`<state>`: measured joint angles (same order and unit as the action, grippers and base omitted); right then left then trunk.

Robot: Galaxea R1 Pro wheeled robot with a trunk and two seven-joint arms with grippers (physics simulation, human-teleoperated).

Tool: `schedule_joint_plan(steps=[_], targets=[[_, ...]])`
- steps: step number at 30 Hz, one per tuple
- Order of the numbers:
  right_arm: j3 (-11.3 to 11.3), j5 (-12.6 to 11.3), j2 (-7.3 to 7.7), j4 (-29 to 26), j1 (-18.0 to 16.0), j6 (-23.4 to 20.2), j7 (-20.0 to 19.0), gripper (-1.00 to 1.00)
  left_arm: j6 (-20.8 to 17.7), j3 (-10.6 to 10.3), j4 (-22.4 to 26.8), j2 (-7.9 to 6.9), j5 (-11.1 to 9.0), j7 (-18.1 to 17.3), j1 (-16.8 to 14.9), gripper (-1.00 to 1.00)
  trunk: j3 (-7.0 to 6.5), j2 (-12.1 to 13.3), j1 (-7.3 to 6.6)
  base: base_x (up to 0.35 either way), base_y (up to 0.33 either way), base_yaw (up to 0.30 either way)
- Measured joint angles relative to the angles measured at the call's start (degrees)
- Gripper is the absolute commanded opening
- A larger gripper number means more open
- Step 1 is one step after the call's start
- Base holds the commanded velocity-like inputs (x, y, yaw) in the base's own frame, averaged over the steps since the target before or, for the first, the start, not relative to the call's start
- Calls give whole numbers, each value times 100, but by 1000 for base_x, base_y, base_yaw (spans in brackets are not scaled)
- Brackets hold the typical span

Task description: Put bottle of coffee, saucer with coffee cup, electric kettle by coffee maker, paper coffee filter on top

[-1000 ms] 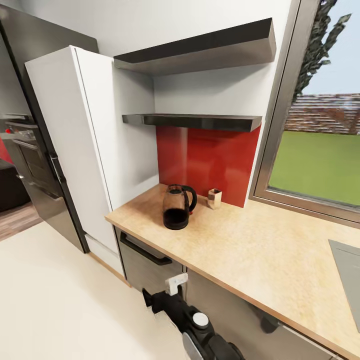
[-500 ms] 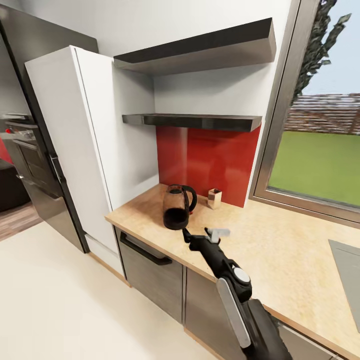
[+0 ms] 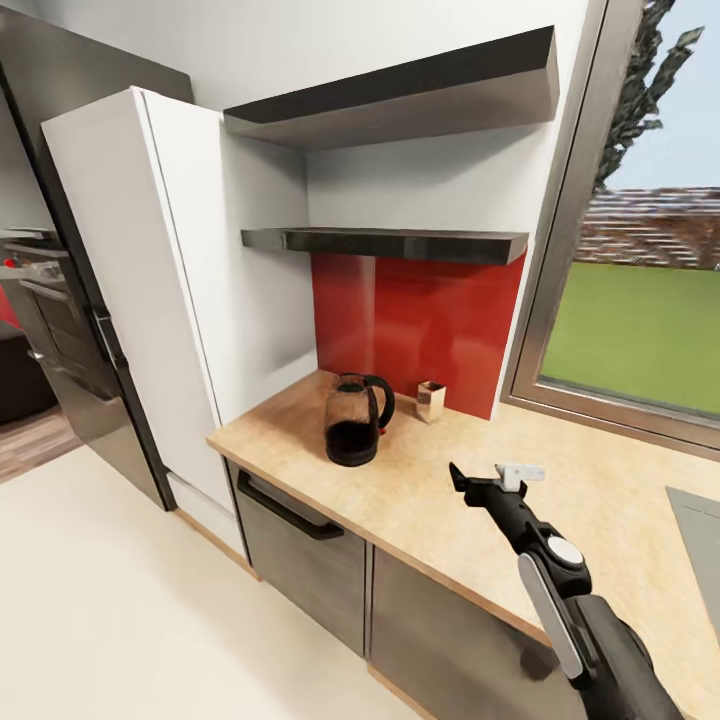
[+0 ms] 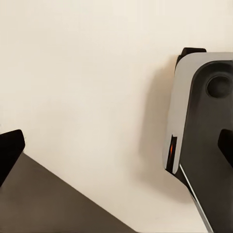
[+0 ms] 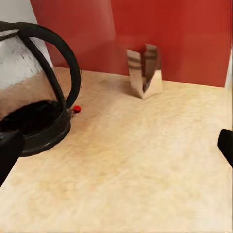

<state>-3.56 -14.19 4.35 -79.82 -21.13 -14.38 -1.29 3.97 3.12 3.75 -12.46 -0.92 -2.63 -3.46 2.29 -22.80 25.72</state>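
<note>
A: Nearest the camera — right gripper (image 3: 492,480) over the countertop (image 3: 480,520), jaws wide, holding nothing; its wrist view shows both fingertips at the frame's edges.

B: Why hover there?

A: Likely lining up on the kettle (image 3: 352,420), which stands upright beyond it near the counter's corner, handle turned to the right, along the red backsplash (image 3: 420,320).

B: Left gripper?

A: Fingertips spread in its wrist view, over pale floor (image 4: 87,87).

B: Farther back?

A: A small holder (image 3: 431,400) by the backsplash; above it the shelf (image 3: 385,240).
</note>
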Motion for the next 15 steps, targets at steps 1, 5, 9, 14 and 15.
schedule_joint_plan(steps=[1, 5, 9, 14, 15], targets=[[7, 4, 20, 19, 0, 4, 0, 100, 0, 0, 0, 0, -1, 0, 0, 100, 0, 0, 0, 301, 48, 0], [14, 11, 47, 52, 0, 13, 0, 100, 0, 2, 0, -1, -3, 0, 0, 100, 0, 0, 0, 317, 81, 0], [-13, 19, 54, 61, 0, 10, 8, 100, 0, 0, 0, -1, -2, 2, 0, 100, 0, 0, 0, 325, 99, 0], [-30, 23, 54, 63, 0, 7, 9, 100, 0, 0, 0, 7, -3, 0, 0, 100, 0, 0, 0, 325, 99, 0], [-31, 24, 54, 65, 0, 6, 9, 100, 0, 0, 0, 7, -3, 0, 0, 100, 0, 0, 0, 325, 105, 0]])
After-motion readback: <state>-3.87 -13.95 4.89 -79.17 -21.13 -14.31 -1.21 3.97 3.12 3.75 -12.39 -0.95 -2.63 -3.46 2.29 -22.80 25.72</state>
